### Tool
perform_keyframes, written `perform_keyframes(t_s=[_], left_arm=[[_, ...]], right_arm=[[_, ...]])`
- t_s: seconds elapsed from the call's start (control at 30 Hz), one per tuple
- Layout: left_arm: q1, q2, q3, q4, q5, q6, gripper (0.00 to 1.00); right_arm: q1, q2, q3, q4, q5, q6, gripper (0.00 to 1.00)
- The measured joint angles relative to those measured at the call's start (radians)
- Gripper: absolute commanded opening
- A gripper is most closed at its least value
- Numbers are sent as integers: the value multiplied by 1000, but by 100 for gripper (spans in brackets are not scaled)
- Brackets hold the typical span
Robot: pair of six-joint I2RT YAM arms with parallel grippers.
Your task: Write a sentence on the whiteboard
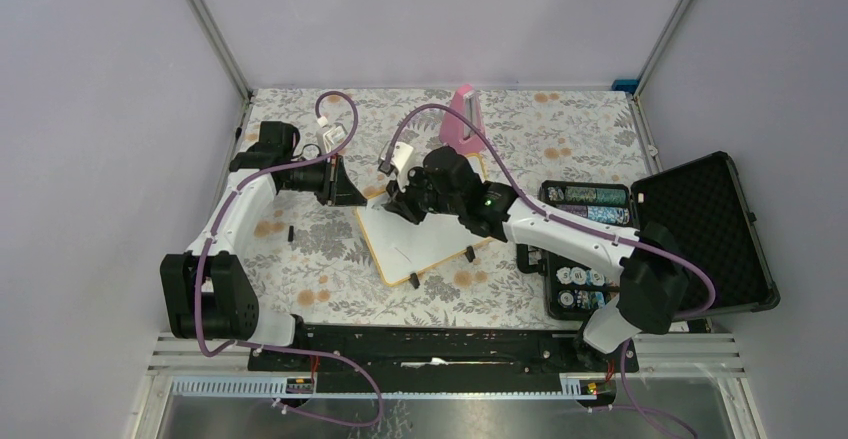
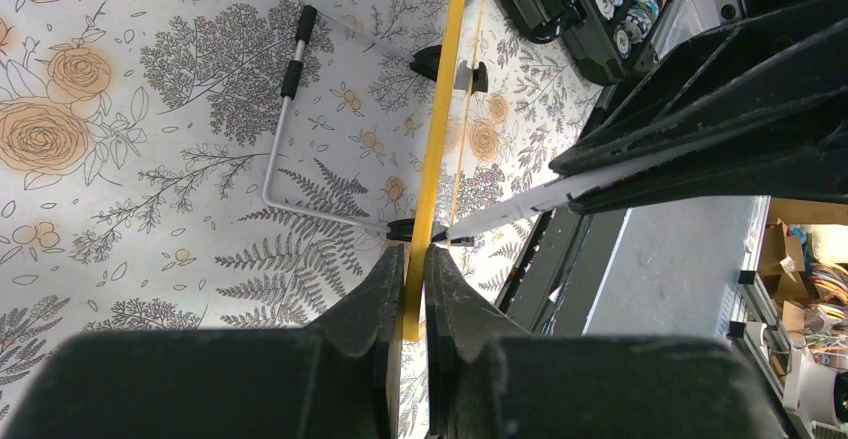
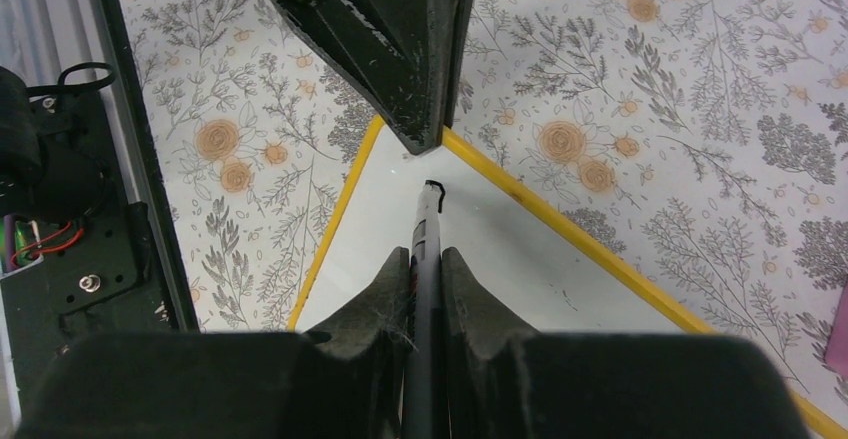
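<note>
I see floral tablecloth [image 1: 300,234] under whiteboard [image 1: 425,244], grey walls [image 1: 100,109] around. My left gripper [image 2: 415,256] clamped on board's yellow rim; right gripper [image 3: 427,256] closed round black marker [image 3: 430,217], tip over board.

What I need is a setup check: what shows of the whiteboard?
The whiteboard is a small white rectangle with a yellow-orange rim, rounded corners and two black feet on its near edge. It sits angled on the flowered table, its face showing a small black stroke at the marker's tip. The left gripper is shut on its rim; the right gripper's marker points at its face.
</note>
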Motion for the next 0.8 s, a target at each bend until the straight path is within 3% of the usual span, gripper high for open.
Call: perform_keyframes(t_s=[0.8], left_arm=[[0, 0, 0, 2, -6, 0, 0]], right_arm=[[29, 22, -14, -32, -44, -32, 0]])
